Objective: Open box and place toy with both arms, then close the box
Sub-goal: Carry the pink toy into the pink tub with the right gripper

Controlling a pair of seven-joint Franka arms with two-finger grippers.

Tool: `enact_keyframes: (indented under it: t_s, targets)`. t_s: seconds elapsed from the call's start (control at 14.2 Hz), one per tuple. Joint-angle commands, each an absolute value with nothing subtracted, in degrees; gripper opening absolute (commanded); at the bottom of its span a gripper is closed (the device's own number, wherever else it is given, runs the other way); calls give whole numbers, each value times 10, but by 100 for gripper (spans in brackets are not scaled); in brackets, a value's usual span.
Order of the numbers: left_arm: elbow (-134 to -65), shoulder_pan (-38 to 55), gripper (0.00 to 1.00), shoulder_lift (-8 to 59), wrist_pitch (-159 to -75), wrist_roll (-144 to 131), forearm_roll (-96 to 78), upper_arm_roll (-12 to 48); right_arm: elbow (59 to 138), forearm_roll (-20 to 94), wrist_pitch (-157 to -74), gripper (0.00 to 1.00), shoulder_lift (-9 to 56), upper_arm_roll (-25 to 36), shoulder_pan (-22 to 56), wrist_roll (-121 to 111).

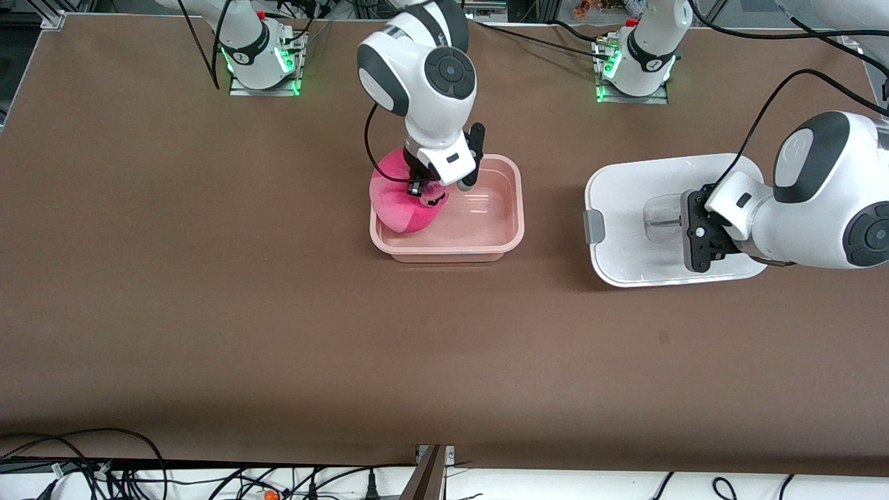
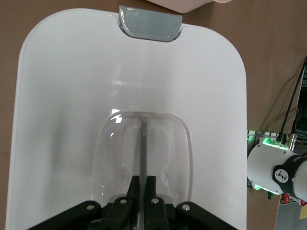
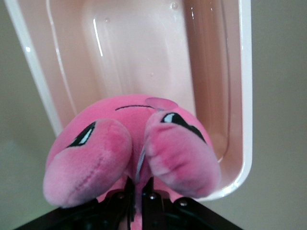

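Brown desk (image 1: 208,312), bare along the edge nearest the front camera, cables hanging just off that edge.

Lid (image 1: 660,219) is held up above the desk toward my left arm's end, well apart from the tub; it's white, with a grey end clip (image 2: 150,24) on the edge facing the tub and a clear recessed handle (image 2: 144,158) in the middle. My left claw (image 1: 694,232) is on that handle, fingers (image 2: 141,189) pinched on its thin centre bar.

Box (image 1: 510,208), a pinkish translucent tub, stands open near the desk's middle, about as far from the front camera as the lid. Toy (image 1: 399,198), a bright pink plush with dark half-lidded eyes, is in my right claw at the tub's end toward my right arm; can't tell if it touches the bottom. My right claw (image 1: 420,187) is over that end of the tub, closed tight on the toy from above, plush bulging around the fingers (image 3: 122,199).

Both arm bases stand along the desk edge farthest from the front camera.
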State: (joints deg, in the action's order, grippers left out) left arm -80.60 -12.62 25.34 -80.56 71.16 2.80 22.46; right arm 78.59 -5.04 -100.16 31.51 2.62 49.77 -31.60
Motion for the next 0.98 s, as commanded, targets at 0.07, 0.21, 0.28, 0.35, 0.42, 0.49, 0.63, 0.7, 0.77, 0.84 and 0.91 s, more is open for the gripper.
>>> enact_keyframes:
  t_s: [0.07, 0.21, 0.28, 0.35, 0.42, 0.49, 0.63, 0.7, 0.77, 0.84, 0.91]
  targets:
    - [-788, -120, 0, 260, -790, 723, 42, 225, 767, -59, -1026, 0, 358, 33, 518, -277]
    - [-788, -120, 0, 263, -790, 723, 42, 225, 766, -69, -1050, 0, 379, 33, 522, -262]
    - [-788, -120, 0, 264, -790, 723, 41, 225, 766, -70, -1062, 0, 388, 33, 522, -258]
    - [-787, -119, 0, 264, -790, 723, 41, 225, 766, -72, -1072, 0, 395, 34, 522, -258]
    - [-787, -119, 0, 264, -790, 723, 41, 225, 760, -72, -1081, 0, 401, 37, 521, -260]
    - [-787, -119, 0, 264, -790, 723, 41, 225, 752, -78, -1083, 0, 406, 38, 518, -261]
    - [-788, -119, 0, 265, -790, 723, 40, 225, 726, -82, -1084, 0, 416, 39, 514, -261]
    - [-788, -119, 0, 265, -790, 723, 40, 225, 721, -82, -1084, 0, 417, 43, 514, -261]
    - [-788, -119, 0, 265, -790, 723, 40, 225, 720, -82, -1085, 0, 420, 44, 514, -258]
    - [-788, -119, 0, 265, -790, 723, 40, 225, 721, -82, -1085, 0, 428, 44, 519, -254]
    - [-788, -118, 0, 265, -790, 723, 40, 225, 721, -82, -1086, 0, 438, 44, 523, -239]
